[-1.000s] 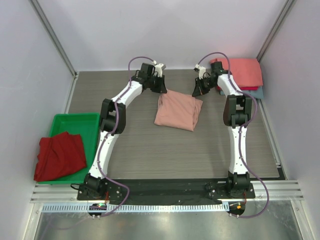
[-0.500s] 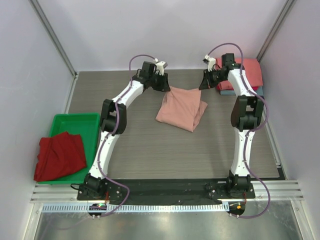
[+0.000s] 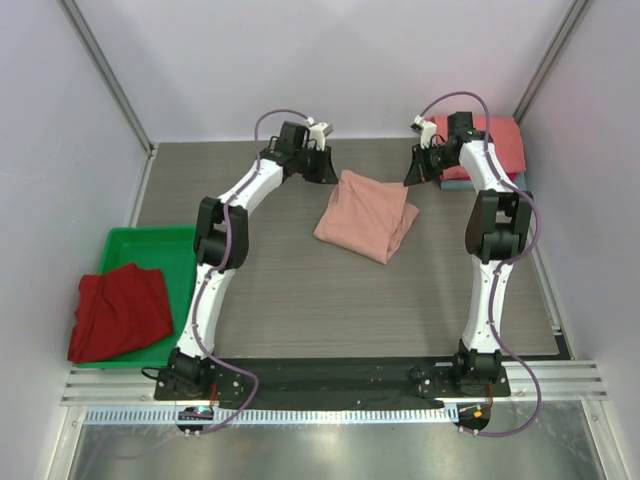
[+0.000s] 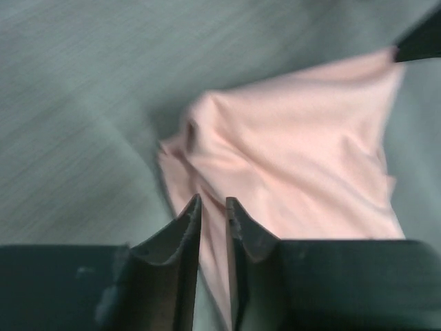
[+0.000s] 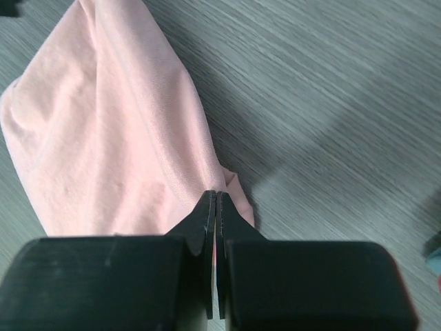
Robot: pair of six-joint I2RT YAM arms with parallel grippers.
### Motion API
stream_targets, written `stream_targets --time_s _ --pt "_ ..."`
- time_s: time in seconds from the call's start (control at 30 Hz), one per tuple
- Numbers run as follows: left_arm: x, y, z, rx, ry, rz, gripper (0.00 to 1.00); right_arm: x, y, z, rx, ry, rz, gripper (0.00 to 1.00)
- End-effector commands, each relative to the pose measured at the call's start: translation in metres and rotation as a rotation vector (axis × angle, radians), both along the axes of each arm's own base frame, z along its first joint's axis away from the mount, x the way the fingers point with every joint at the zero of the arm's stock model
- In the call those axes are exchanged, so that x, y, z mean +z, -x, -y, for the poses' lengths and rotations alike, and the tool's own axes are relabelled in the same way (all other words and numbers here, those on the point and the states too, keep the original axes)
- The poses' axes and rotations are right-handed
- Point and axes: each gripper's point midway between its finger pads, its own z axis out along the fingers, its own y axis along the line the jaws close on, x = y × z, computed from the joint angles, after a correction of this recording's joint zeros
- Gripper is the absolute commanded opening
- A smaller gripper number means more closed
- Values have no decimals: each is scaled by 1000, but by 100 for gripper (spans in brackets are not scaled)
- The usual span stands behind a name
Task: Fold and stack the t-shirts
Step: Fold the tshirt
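1. The right hand [image 5: 215,195] is clenching shut on a corner of the dusty-pink t-shirt [image 3: 365,222] and hauling it. Over the past sec the tee is sliding rightward across the worktop [image 3: 300,300], twd the far-right corner.
2. The left hand [image 4: 212,203] is sitting at the tee's far-left corner w/ jaws a little apart and pink cloth showing in the gap. Can't tell if it's gripping or letting go.
3. The pink tee is lying roughly folded at mid-back, near but not yet on the folded stack, where the coral-red tee [image 3: 490,140] is resting on the blue-grey one [image 3: 508,186].
4. Judgement: folding looks done for this tee, and the stacking step is getting under way.
5. The dark red tee [image 3: 120,312] is waiting, crumpled, half over the green tray [image 3: 150,245] at near left, prob. next in line.
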Motion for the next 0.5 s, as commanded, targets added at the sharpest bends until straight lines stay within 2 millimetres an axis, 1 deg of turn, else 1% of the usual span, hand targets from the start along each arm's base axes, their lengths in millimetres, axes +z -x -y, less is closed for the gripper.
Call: stream_targets --time_s 0.0,0.03,0.07,0.1,0.13,0.17,0.2,0.3,0.47 --pt "81 39 4 -94 156 -34 10 35 -1 14 -27 21 74 1" --pt "80 47 3 -107 170 -62 7 34 -1 14 -29 21 73 1" --pt "70 58 3 -123 170 -108 4 34 -2 15 -31 20 72 1" --pt "77 67 2 -142 183 -123 2 33 -2 17 -36 21 69 1" --pt "74 72 1 -148 183 -141 1 34 -3 17 -37 20 71 1" --pt "65 81 0 -158 182 -178 0 35 -3 18 -41 19 71 1" --pt "64 91 2 -185 195 -215 0 35 -4 18 -42 19 72 1" --pt "48 107 1 -205 179 -292 0 35 -3 19 -48 19 66 1" --pt "21 122 -2 -189 153 -386 0 38 1 20 -49 17 64 1"
